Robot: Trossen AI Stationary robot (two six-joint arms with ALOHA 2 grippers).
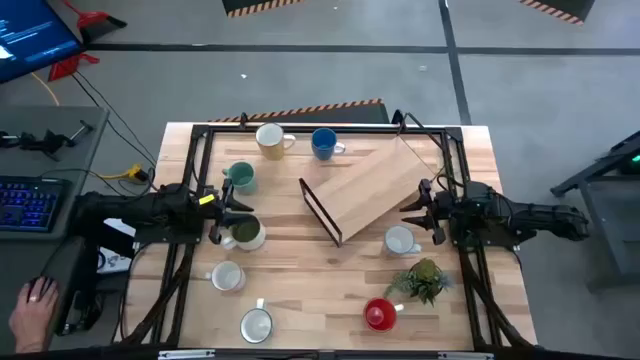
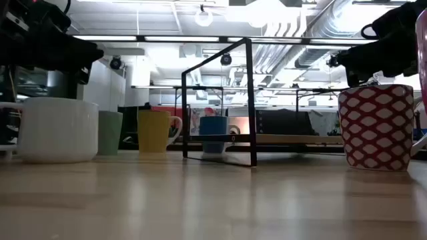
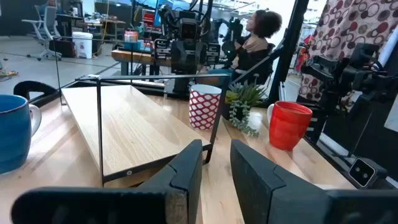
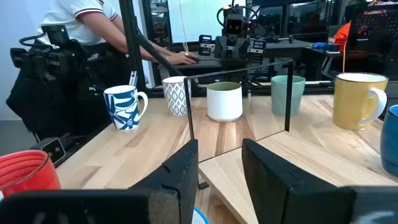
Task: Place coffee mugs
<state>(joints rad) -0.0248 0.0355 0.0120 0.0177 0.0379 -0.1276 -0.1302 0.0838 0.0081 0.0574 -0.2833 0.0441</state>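
The blue mug [image 3: 13,132] and red mug [image 4: 25,171] are cut by picture edges.

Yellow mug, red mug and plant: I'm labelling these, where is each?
Yellow mug [image 1: 269,138]: high view, on its rim opening.
Red mug [image 1: 379,314]: high view, on its inside.
Plant [image 1: 424,277]: high view, on its leaves.

Left claw [image 1: 222,215] and right claw [image 1: 428,208] hover high over opposite table sides, fingers parted, holding nothing
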